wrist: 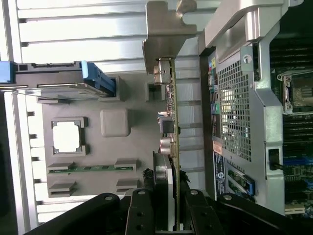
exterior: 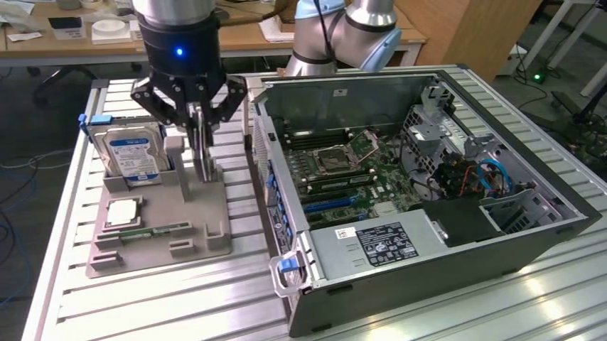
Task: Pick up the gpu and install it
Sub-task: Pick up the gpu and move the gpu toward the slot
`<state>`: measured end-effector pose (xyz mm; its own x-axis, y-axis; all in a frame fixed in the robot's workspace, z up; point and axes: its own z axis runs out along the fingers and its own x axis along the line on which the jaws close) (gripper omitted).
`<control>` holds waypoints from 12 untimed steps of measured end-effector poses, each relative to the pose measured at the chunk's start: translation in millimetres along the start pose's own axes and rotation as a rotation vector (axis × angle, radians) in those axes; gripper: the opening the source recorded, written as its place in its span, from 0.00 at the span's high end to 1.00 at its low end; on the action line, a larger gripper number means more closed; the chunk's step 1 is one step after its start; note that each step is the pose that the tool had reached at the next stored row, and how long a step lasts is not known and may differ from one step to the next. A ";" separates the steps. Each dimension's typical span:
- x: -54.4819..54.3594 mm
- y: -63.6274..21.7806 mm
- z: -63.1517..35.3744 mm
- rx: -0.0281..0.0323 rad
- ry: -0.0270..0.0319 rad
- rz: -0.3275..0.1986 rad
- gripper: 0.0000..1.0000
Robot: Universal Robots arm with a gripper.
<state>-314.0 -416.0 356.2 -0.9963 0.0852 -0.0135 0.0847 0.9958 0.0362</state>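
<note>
the claw is closed on the gpu. its two black fingers are narrowly apart, and they press on the two flat sides of the card near its upper edge. the gpu stands upright on its edge over the grey holder tray, near its right edge in the exterior view. its lower edge is at the tray surface, but i cannot tell if it rests in its slot or is a little lifted. in the wrist view the silver bracket is at the end of the card that reaches over the tray's border.

on the grey holder tray, beside the card on the exterior view's left, a hard drive with a blue-white label stands upright in its slot. in front of the hard drive a processor lies flat in a square pocket. next to it a narrow green memory stick stands on its long edge.

the tray lies on a ribbed aluminium table. just beside the tray, on the exterior view's right, an open computer case lies on its side with the motherboard facing up.
</note>
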 end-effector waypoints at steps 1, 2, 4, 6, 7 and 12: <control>-0.1 0.1 -3.3 -0.0001 -0.0001 0.000 0.72; -0.1 0.3 -6.9 -0.0001 0.0000 0.000 0.72; -0.2 0.5 -13.6 0.0000 0.0000 0.000 0.72; -0.3 0.7 -19.9 -0.0001 0.0000 0.000 0.72; -0.3 0.8 -22.9 -0.0002 -0.0001 0.000 0.72; -0.4 1.3 -38.2 0.0000 0.0001 0.000 0.72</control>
<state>-314.1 -416.1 394.4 -0.9963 0.0852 -0.0135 0.0846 0.9958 0.0362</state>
